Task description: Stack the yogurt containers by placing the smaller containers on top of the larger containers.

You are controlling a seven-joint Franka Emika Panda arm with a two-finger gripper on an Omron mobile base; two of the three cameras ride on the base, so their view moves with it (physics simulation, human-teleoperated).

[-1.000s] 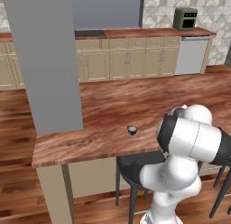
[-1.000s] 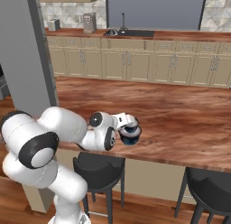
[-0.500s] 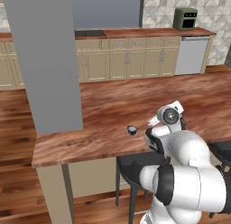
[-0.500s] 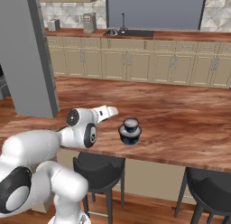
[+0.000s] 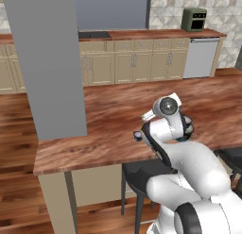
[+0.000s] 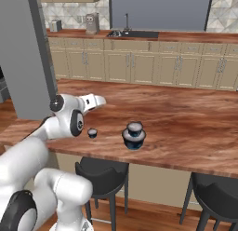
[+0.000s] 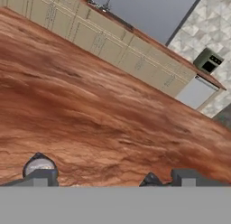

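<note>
The widest dark blue cup (image 6: 134,139) stands on the wooden counter (image 6: 186,127) with the middle-sized cup (image 6: 135,129) stacked on top of it. The tiniest cup (image 6: 92,132) sits alone a little to their left, and its edge peeks out beside the arm in the left base view (image 5: 137,135). My gripper (image 6: 96,101) hovers above and behind the tiniest cup, open and holding nothing. In the hand view my gripper (image 7: 115,179) has its tips spread wide, and a pale-topped cup (image 7: 39,165) shows just behind the left tip; I cannot tell which cup it is.
A tall grey pillar (image 6: 28,53) rises at the counter's left end. Two dark stools (image 6: 100,169) (image 6: 216,188) stand under the near edge. Beige cabinets, a sink (image 6: 135,33) and a toaster oven (image 5: 194,19) line the far wall.
The gripper was at the two-cup stack, then let go and swung left and up. The stack stands free, and the tiniest cup has not moved.
</note>
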